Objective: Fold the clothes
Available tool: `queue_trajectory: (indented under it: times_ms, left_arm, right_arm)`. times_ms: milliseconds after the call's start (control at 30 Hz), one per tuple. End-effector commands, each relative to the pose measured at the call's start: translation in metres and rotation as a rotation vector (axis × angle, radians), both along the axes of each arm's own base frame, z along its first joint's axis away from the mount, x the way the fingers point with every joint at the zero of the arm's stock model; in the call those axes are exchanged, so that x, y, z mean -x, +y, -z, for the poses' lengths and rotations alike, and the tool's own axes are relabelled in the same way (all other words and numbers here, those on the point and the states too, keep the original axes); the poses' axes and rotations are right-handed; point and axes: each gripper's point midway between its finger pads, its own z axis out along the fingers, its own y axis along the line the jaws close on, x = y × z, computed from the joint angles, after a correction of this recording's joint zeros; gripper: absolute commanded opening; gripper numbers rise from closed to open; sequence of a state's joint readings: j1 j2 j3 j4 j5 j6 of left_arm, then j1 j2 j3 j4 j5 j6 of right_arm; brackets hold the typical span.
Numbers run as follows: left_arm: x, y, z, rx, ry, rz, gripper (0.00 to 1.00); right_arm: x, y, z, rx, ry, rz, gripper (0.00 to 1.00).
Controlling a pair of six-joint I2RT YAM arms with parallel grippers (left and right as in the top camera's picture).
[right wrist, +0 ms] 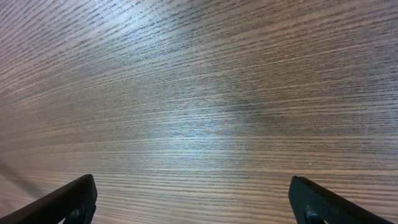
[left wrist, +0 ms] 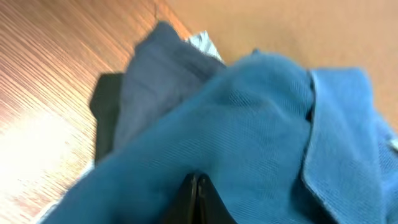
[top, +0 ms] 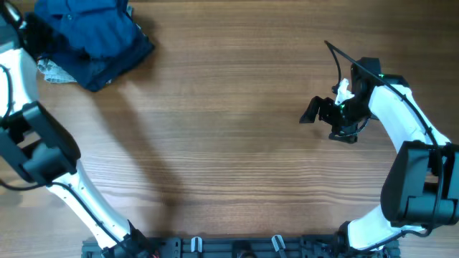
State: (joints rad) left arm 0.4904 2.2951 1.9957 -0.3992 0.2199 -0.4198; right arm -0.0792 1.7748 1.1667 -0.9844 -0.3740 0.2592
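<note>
A pile of clothes lies at the far left corner of the table: a bright blue garment (top: pixel 86 18) on top, a dark navy one (top: pixel 107 63) under it, and a pale patterned cloth (top: pixel 54 70) at the edge. My left gripper (top: pixel 37 32) is at the pile. In the left wrist view its fingers (left wrist: pixel 198 182) are pressed together in the blue garment (left wrist: pixel 249 118), with the navy garment (left wrist: pixel 149 81) behind. My right gripper (top: pixel 326 123) is open and empty over bare wood (right wrist: pixel 193 199), far from the pile.
The wooden table (top: pixel 229 143) stretches between the two arms. The pile reaches the table's far edge. A black cable (top: pixel 336 56) runs by the right arm.
</note>
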Motion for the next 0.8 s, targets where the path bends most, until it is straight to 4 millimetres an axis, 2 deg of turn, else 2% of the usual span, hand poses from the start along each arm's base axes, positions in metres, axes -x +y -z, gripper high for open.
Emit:
queue_trajectory:
  times_ms: [0,67,100,200,267,400,467,500,600,633,700,767]
  left_arm:
    - [0.006,-0.015,-0.099,-0.056,-0.167,0.07,0.06]
    - [0.008,-0.029,-0.127,-0.066,-0.213,0.103,0.05]
    - [0.008,-0.034,-0.134,-0.068,-0.224,0.112,0.04]
    - [0.005,-0.052,-0.139,-0.037,-0.228,0.125,0.04]
    - [0.001,-0.067,-0.125,-0.019,-0.193,0.15,0.04]
    - [-0.019,-0.105,-0.08,-0.018,-0.113,0.247,0.04]
    - [-0.029,-0.119,-0.044,-0.014,-0.05,0.256,0.04]
    - [-0.032,-0.121,-0.022,-0.024,-0.008,0.24,0.04]
    - [-0.037,-0.128,0.025,-0.016,0.073,0.236,0.11]
    - [-0.036,-0.129,0.034,-0.014,0.09,0.242,0.13]
    - [-0.034,-0.13,0.037,-0.024,0.103,0.256,0.18]
    - [-0.032,-0.127,0.017,-0.035,0.078,0.254,0.2]
  right_arm:
    - [0.0,0.004,-0.001,-0.017,-0.004,-0.021,1.0]
    - [0.0,0.004,-0.001,-0.017,-0.002,-0.015,1.0]
    - [0.0,0.004,-0.001,-0.017,-0.002,-0.015,1.0]
    - [0.0,0.004,-0.001,-0.017,-0.002,-0.014,0.99]
    - [-0.001,0.004,-0.001,-0.017,-0.005,-0.014,1.0]
    - [-0.001,0.004,-0.001,-0.017,-0.004,-0.014,1.0]
    - [-0.001,0.004,-0.001,-0.017,-0.003,-0.015,0.99]
    - [-0.001,0.004,-0.001,-0.017,-0.003,-0.015,1.0]
    - [-0.001,0.004,-0.001,-0.017,-0.002,-0.015,0.99]
    - [-0.001,0.004,-0.001,-0.017,-0.002,-0.015,1.0]
    - [-0.001,0.004,-0.001,-0.016,-0.006,-0.015,0.99]
    - [-0.002,0.003,-0.001,-0.016,-0.01,-0.014,1.0]
